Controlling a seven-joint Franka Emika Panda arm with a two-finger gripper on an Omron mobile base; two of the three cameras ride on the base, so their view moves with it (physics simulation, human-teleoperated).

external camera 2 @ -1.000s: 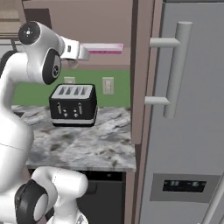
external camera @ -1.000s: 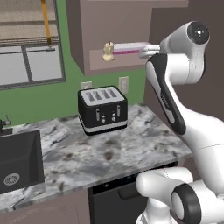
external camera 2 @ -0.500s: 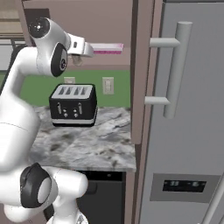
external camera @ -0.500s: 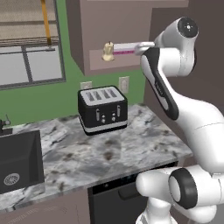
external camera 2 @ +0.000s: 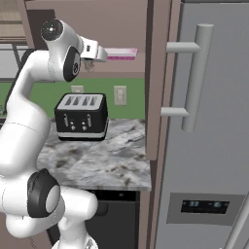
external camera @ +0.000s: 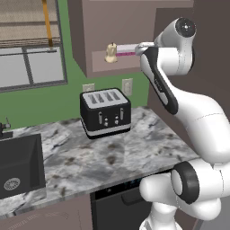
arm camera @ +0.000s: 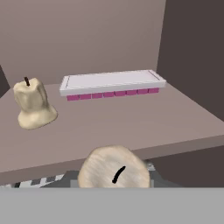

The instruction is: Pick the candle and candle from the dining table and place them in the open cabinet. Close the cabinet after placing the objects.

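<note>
The cream candle point(arm camera: 31, 105) with a flared base stands upright at the left of the open cabinet's shelf point(arm camera: 131, 122); it also shows in the left base view as the candle point(external camera: 110, 52). My gripper point(arm camera: 115, 177) is shut on the second candle point(arm camera: 114, 171), a greyish-tan one seen from above with its dark wick. It hangs at the shelf's front edge, just outside it. In the base views my gripper point(external camera: 140, 48) point(external camera 2: 99, 52) is at the mauve-brown cabinet's point(external camera: 112, 27) opening. The dining table is out of view.
A flat white-and-pink box point(arm camera: 111, 82) lies at the back of the shelf. Below stands a black toaster point(external camera: 105, 112) on the marbled counter point(external camera: 130, 157), with a black sink point(external camera: 18, 166) at the left. A steel fridge with a bar handle point(external camera 2: 194, 78) is at the right.
The arm has swung its elbow and hand closer to the cabinet opening, carrying the held candle up to the shelf's edge. The cream candle and the box have not moved.
</note>
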